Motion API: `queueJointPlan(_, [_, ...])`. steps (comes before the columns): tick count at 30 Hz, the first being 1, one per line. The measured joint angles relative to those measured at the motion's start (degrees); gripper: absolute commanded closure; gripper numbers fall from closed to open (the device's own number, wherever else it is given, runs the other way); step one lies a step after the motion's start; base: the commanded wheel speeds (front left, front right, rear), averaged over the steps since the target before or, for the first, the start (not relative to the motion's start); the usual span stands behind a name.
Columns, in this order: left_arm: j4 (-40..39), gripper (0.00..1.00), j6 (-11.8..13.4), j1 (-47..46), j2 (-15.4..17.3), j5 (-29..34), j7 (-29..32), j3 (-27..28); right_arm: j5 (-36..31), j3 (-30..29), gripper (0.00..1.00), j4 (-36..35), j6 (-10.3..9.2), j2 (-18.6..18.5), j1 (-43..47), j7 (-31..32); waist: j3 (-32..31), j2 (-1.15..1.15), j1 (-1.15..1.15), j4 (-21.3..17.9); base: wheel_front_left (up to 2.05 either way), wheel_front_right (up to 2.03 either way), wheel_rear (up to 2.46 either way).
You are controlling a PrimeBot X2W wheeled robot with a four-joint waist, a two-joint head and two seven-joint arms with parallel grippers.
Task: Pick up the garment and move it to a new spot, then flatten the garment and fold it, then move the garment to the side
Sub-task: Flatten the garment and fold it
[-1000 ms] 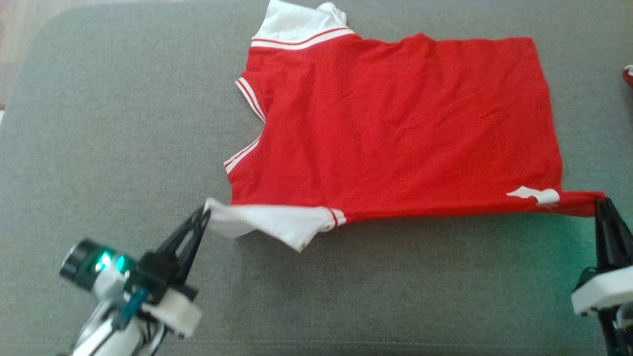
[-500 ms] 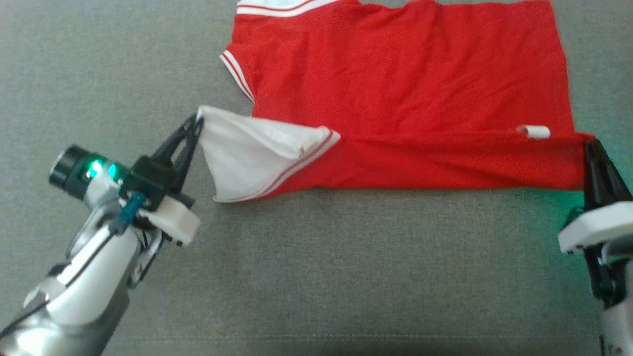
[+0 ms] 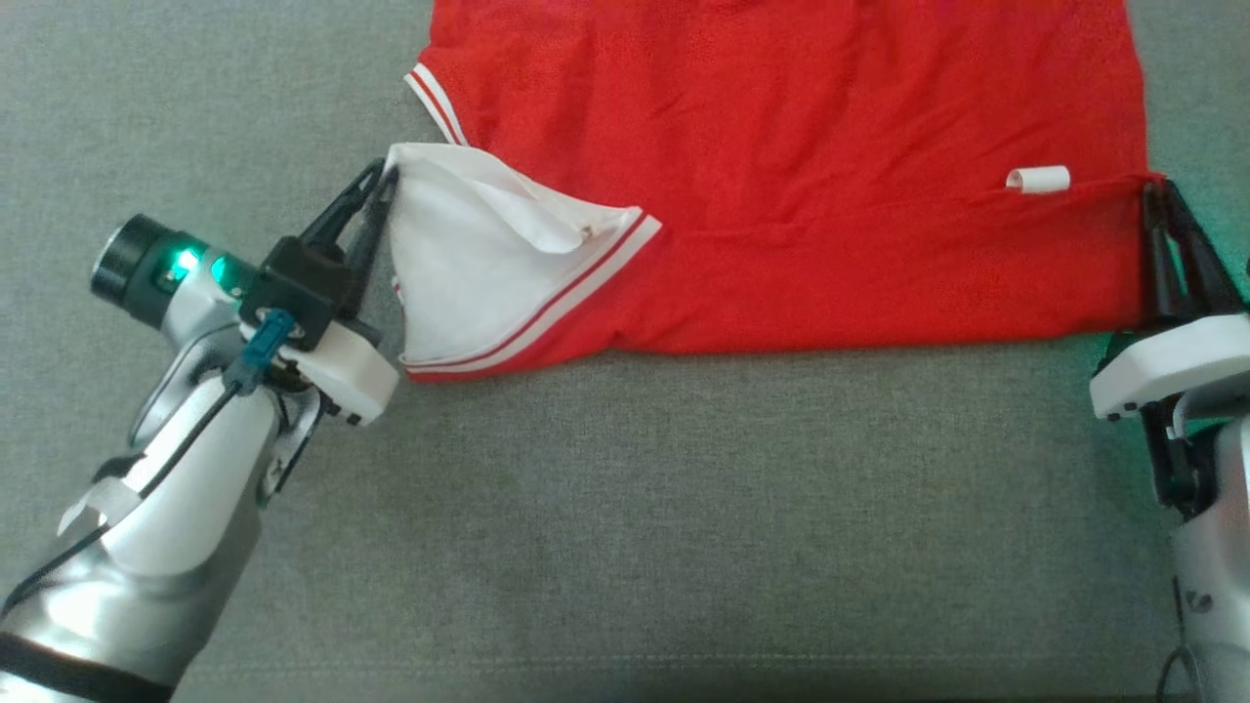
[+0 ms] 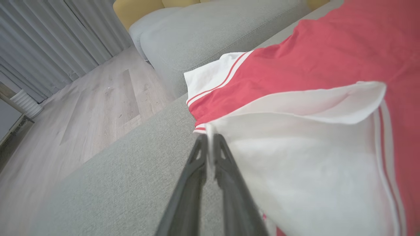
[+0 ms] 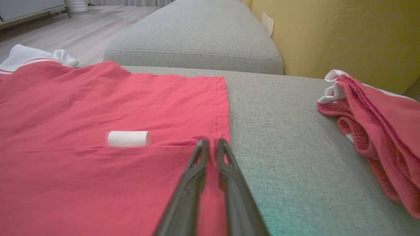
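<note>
Jaws clamped both sides: my left gripper pinches the white sleeve, my right gripper the hem corner of the red jersey, its folded edge stretched between them on the grey sofa cushion. Uneven pull could slip either pinch, skewing the fold.

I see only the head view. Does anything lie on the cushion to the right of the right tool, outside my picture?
Observer: Yes. In the right wrist view a second red garment lies bunched on the grey cushion, apart from the shirt.
Operator: What is behind it?
Observer: A yellow backrest rises right behind it.
Operator: And the shirt's far sleeve, which my frame cuts off?
Observer: The left wrist view shows it, white with red stripes, near the cushion's far edge; wooden floor lies beyond.
</note>
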Motion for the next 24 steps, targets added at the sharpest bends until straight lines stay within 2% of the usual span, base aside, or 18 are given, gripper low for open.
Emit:
queueJointPlan(3, [-0.31,0.00,-0.33,0.31,-0.87,-0.03,0.00,0.77,-0.47,-0.33,0.00,1.05,0.00,0.27,0.01,-1.83,-0.97,0.00,0.00,0.17,0.00,0.00,0.00])
queueJointPlan(7, [-3.74,0.00,0.99,3.09,-1.01,-2.05,0.00,4.21,-0.48,-1.19,0.00,0.89,0.00,1.44,0.92,-4.02,-3.12,0.00,0.00,0.17,0.00,0.00,0.00])
queueJointPlan(11, [-6.56,0.00,1.29,12.60,-2.98,-8.86,0.00,8.10,-0.34,-2.22,0.00,-0.30,0.00,3.77,5.20,-4.76,-5.86,0.00,0.00,-0.12,0.00,0.00,0.00])
queueJointPlan(16, [-5.19,0.00,0.55,25.13,-5.21,-13.32,0.05,8.60,-0.20,-2.92,0.00,-2.18,0.00,6.67,10.81,-4.76,-8.55,0.00,0.00,-1.11,0.00,0.00,0.00])
queueJointPlan(24, [0.08,0.00,-0.48,23.30,-8.44,-15.73,0.05,11.88,0.15,-3.59,0.00,-4.55,0.00,7.76,11.31,-4.36,-8.82,0.00,0.00,-2.74,0.00,0.00,0.00])
